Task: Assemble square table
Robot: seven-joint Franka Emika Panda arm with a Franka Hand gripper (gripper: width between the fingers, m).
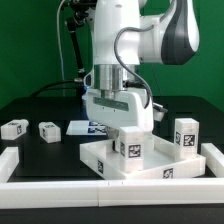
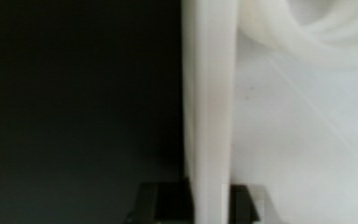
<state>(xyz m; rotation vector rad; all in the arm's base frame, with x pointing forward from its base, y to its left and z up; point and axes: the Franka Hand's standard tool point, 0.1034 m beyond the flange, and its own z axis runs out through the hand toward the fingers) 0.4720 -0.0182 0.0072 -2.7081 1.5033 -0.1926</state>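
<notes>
— So, where is the large white plastic square tabletop (image 1: 140,165)?

— It sits on the black table (image 1: 45,150), toward the exterior view's right and near the camera, inside the long white border rails (image 1: 100,189). Two small white stubby legs with black-and-white tags stand upright on it. One leg (image 1: 128,146) is at its near-left part and the other leg (image 1: 187,134) is at its far-right corner.

— And the pincer?

— The two-finger gripper (image 1: 113,126) points straight down at the tabletop's far-left side, just behind the nearer leg. In the wrist view the gripper (image 2: 201,200) is closed. Its dark fingertips (image 2: 160,198) press from both sides on a thin upright white wall, which looks like the tabletop's raised rim. The tabletop (image 2: 309,120) fills one side of that view.

— Any other parts?

— Two more legs lie loose on the table at the exterior view's left, one loose leg (image 1: 14,128) outermost and a second loose leg (image 1: 48,130) just inward, apart from each other. The flat white marker board (image 1: 84,126) lies between that second leg and the gripper.
</notes>
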